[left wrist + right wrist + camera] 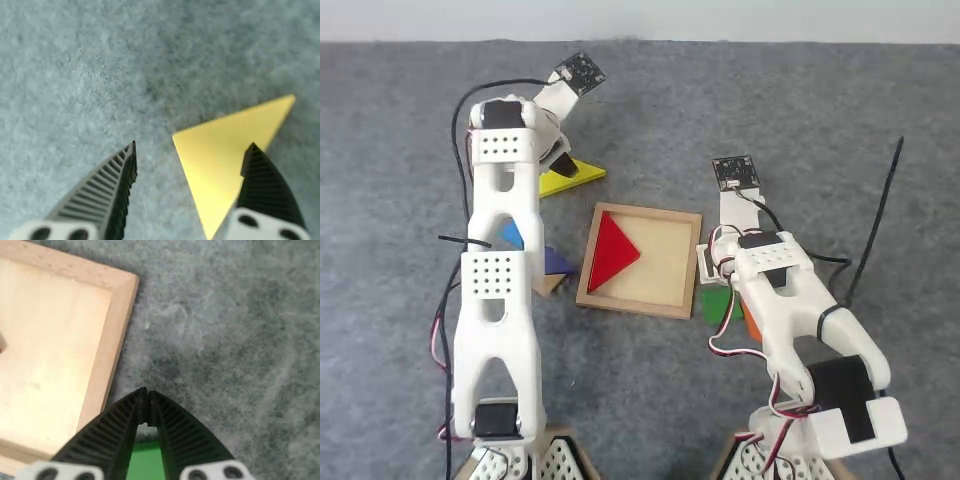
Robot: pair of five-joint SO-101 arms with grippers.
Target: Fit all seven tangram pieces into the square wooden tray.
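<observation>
**Left claw** (192, 146): wide open, low over the bench (75, 65). One finger (265, 190) stands above the yellow triangle (225, 150); the other is over bare surface just beside the piece's near corner. We judge that the piece sits off-centre in the opening, toward the first finger. A small sideways shift would centre it before closing. In the high view the triangle's long edge runs across the bench, one tip pointing toward the wooden tray (650, 211). The tray lies near, on the side of the right arm. This arm is plainly the nearer one to the piece.

**Right claw** (144, 392): closed, holding nothing that we can make out. It is just beside the tray's outer rim, with a green piece (145, 460) beneath it.

**Tray contents**: one red triangle (612, 250), lying toward the rim nearest the left arm. The rest of the floor is bare wood, which we judge ample room for the yellow piece.

**Outlying pieces**: a blue piece (510, 235) and a dark blue piece (557, 262) lie beside the left arm. An orange piece (751, 322) lies by the green one.
</observation>
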